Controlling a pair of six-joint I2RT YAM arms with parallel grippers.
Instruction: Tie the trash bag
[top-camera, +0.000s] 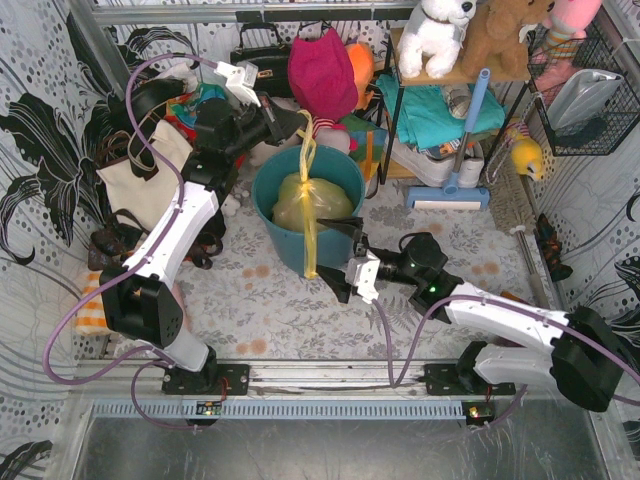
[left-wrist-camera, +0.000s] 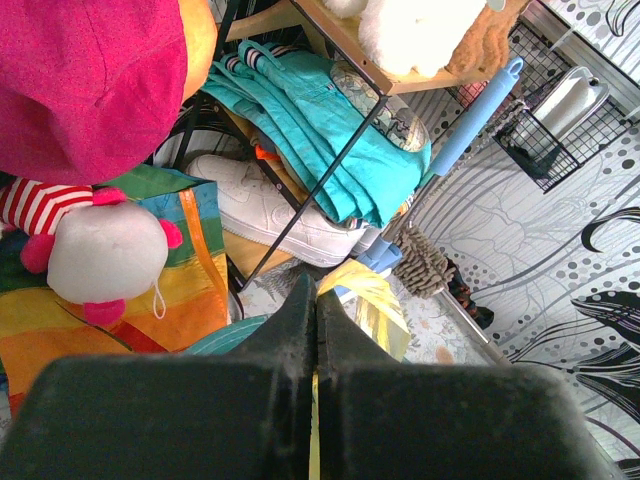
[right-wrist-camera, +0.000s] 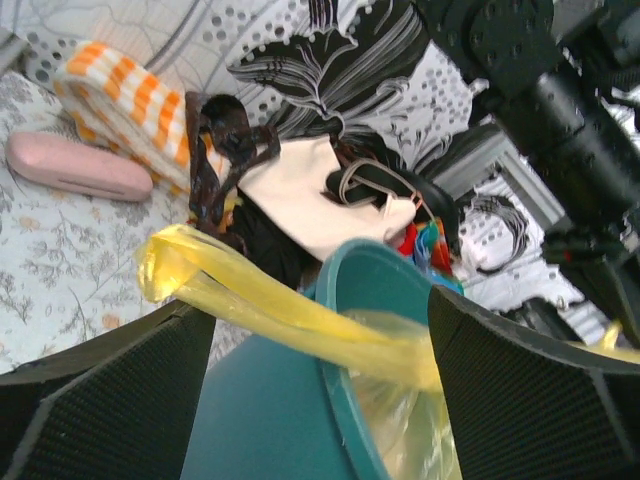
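The trash bag (top-camera: 312, 203) is seated inside the teal bin (top-camera: 290, 245), near the middle of the table (top-camera: 270, 320), with its bunched body below the rim. 2 twisted strands are drawn from its neck. 1 is pulled up toward 12 o'clock. The other is draped over the rim at 6 o'clock and hangs down the outer wall.

The upper strand is clenched in the left gripper (top-camera: 303, 124), just beyond the bin's 12 o'clock edge. The right gripper (top-camera: 342, 260) is moving at 5 o'clock of the bin, released, its jaws spread wide, just beside the hanging strand.

Bare table is left from 4 to 7 o'clock of the bin. From 9 through 2 o'clock the bin is crowded: a cream tote bag (top-camera: 140, 180) at 9, a magenta cloth (top-camera: 322, 72) at 12 and a shelf rack (top-camera: 440, 110) at 2.

In the left wrist view the fingers (left-wrist-camera: 290, 330) are seen pressed together with yellow plastic pinched at their tips, and a white sneaker (left-wrist-camera: 270, 210) is shown plainly under the rack. In the right wrist view the lower strand is seen crossing the gap between the fingers (right-wrist-camera: 110, 390); whether either one is touched cannot be told. A pink case (right-wrist-camera: 75, 165) is shown by that view alone.
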